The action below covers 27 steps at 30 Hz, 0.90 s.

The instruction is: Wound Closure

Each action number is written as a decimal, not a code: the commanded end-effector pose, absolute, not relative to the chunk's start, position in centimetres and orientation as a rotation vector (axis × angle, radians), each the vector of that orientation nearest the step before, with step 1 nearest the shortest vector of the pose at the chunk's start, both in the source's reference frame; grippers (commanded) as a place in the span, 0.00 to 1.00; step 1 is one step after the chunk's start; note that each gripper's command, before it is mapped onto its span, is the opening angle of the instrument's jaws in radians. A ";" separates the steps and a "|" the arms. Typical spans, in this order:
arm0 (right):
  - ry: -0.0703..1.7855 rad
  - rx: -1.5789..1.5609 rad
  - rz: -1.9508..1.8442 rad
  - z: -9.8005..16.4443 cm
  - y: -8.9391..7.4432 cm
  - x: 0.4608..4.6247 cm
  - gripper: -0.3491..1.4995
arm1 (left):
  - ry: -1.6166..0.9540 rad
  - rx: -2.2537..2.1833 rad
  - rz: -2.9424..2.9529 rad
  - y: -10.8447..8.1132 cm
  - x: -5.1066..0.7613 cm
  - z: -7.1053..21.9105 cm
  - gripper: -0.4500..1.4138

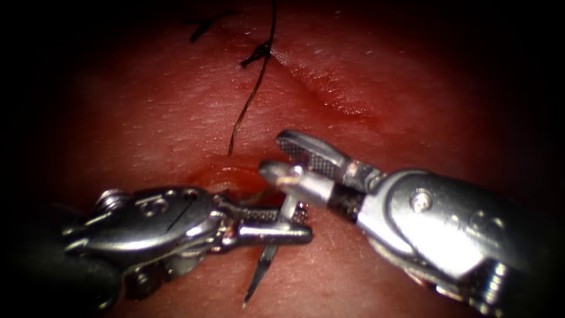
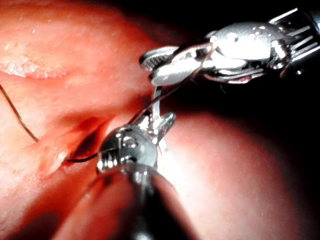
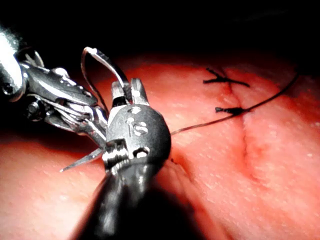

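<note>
Needle (image 1: pixel 268 259) held clear of the tissue (image 1: pixel 147 123), between my two tools.
My left tool (image 1: pixel 288 227) has its jaws closed on the needle mid-curve, point hanging down; thread (image 1: pixel 250 94) runs up past a knot (image 1: pixel 256 56) by the cut (image 1: pixel 329 88); my right tool (image 1: pixel 279 159) stands open at the needle's upper end, perhaps touching it.

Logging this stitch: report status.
Left tool shut on needle near its middle. Right tool open beside the needle. Thread trails over tissue.
</note>
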<state>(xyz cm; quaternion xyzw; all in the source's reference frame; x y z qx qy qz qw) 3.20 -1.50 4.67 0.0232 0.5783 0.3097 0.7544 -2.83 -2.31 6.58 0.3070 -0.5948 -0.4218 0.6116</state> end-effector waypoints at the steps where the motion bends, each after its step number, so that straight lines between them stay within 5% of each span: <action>1: 1.259 0.054 0.684 4.7 -1.4 3.24 0.00 | -1.373 0.707 -0.979 -2.3 -2.86 6.6 0.62; 2: 1.233 0.067 0.684 4.7 -1.4 3.21 0.00 | -1.368 0.700 -0.991 -2.3 -2.82 6.6 0.69; 13: 1.120 0.199 0.589 5.2 -1.3 3.09 0.00 | -1.319 0.634 -1.008 -2.2 -2.48 6.5 0.73; 27: 1.334 0.235 0.495 5.7 -1.2 3.35 0.00 | -1.137 0.649 -0.818 -2.7 -2.22 6.7 0.54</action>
